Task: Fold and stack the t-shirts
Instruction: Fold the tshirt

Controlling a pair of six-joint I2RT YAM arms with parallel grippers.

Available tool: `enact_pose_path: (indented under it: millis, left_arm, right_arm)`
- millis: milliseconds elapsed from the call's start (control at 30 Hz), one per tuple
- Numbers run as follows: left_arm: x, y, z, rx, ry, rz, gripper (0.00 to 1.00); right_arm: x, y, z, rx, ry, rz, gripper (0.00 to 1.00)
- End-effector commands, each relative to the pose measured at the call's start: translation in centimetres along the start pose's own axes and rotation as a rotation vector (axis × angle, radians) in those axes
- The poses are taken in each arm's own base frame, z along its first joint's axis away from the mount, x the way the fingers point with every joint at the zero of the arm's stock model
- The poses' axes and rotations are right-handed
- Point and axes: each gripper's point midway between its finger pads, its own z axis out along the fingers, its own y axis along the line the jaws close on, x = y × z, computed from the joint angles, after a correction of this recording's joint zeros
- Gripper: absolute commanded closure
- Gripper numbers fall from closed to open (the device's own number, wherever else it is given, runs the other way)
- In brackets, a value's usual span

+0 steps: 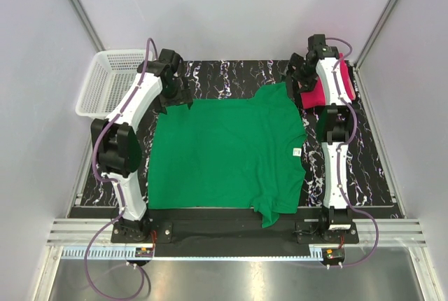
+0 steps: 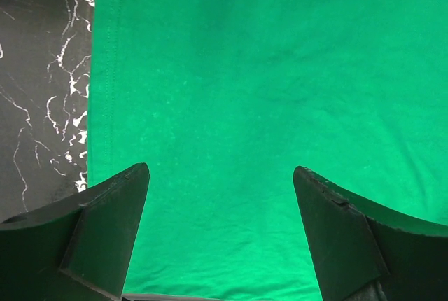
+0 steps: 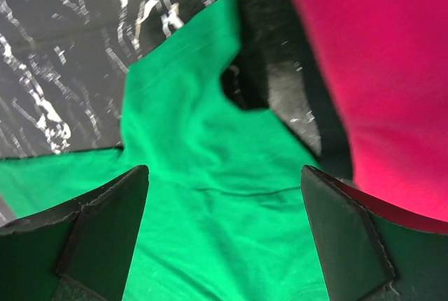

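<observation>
The green t-shirt (image 1: 224,154) lies spread flat on the black marbled mat, its white neck label (image 1: 296,152) at the right side. The pink t-shirt (image 1: 313,96) sits folded at the far right, partly under my right arm. My left gripper (image 1: 177,100) hovers open over the green shirt's far left corner; in its wrist view the cloth (image 2: 266,91) fills the space between the wide fingers (image 2: 112,231). My right gripper (image 1: 297,81) stands open over the green shirt's far right sleeve (image 3: 189,133), with the pink shirt (image 3: 385,70) just to its right. Neither gripper holds anything.
A white mesh basket (image 1: 105,80) stands at the far left, beside the left arm. The black marbled mat (image 1: 231,77) shows bare along the back and down the right side. Grey walls and a metal frame enclose the table.
</observation>
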Motion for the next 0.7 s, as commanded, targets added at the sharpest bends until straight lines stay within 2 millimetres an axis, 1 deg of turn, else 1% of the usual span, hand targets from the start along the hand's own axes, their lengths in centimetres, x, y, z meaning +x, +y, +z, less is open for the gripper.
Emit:
enact_pose_path:
  millis: [0,33,67,167,267,300,433,467,567,667]
  left_arm:
    - [-0.9,-0.9,-0.7,0.059,-0.024,0.016,0.11]
    - [-0.8,-0.9,-0.5,0.059,-0.017,0.021,0.12]
    - [-0.6,-0.9,-0.3,0.060,-0.008,0.021,0.12]
    - [-0.4,-0.8,-0.3,0.060,-0.005,0.029,0.12]
    - [-0.5,-0.8,-0.3,0.060,-0.007,0.038,0.12]
    - [-0.5,-0.8,-0.2,0.060,-0.007,0.040,0.12]
    - [-0.4,-1.1,0.2,0.068,0.007,0.047,0.12]
    - [-0.5,-1.1,0.2,0.073,0.009,0.045,0.12]
    - [-0.4,-1.1,0.8,0.068,0.017,0.046,0.12]
    - [-0.5,-1.2,0.9,0.067,0.018,0.046,0.12]
  right_arm:
    - [-1.9,-0.2,0.0,0.011,-0.073,-0.021,0.04]
    - [-1.9,-0.2,0.4,0.001,-0.070,-0.019,0.04]
    - [-1.9,-0.5,1.1,-0.003,-0.063,-0.009,0.04]
    - [-1.6,-0.3,2.3,-0.035,-0.042,-0.005,0.05]
    - [-1.7,0.0,3.1,-0.054,-0.049,0.002,0.06]
    - [-2.2,0.2,3.2,-0.062,-0.068,-0.002,0.06]
    - [-2.8,0.3,3.8,-0.070,-0.094,-0.005,0.05]
    - [-2.7,0.2,4.3,-0.074,-0.089,-0.001,0.06]
    - [-2.5,0.6,4.8,-0.101,-0.079,0.011,0.06]
    - [-2.3,1.1,5.4,-0.121,-0.074,0.010,0.07]
